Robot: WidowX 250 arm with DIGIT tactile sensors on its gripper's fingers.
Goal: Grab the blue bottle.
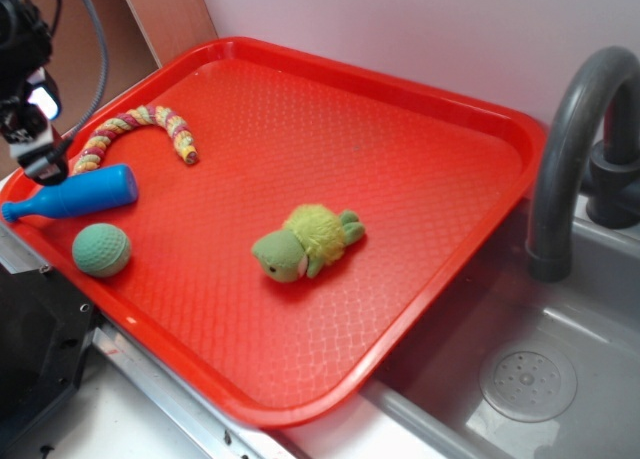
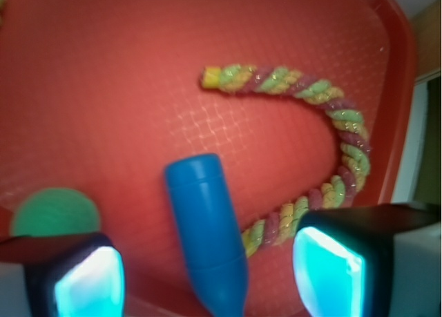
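Rope toy (image 2: 324, 117) touching blue bottle (image 2: 204, 227), ball (image 2: 55, 212) near; hand (image 2: 207, 272) seemingly open

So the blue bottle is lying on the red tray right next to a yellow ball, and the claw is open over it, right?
Almost. The ball is green, not yellow; the exterior view shows it clearly, and the wrist view agrees. The rest holds: the blue bottle lies on the red tray beside that ball, and the gripper is open over it, one finger on each side.
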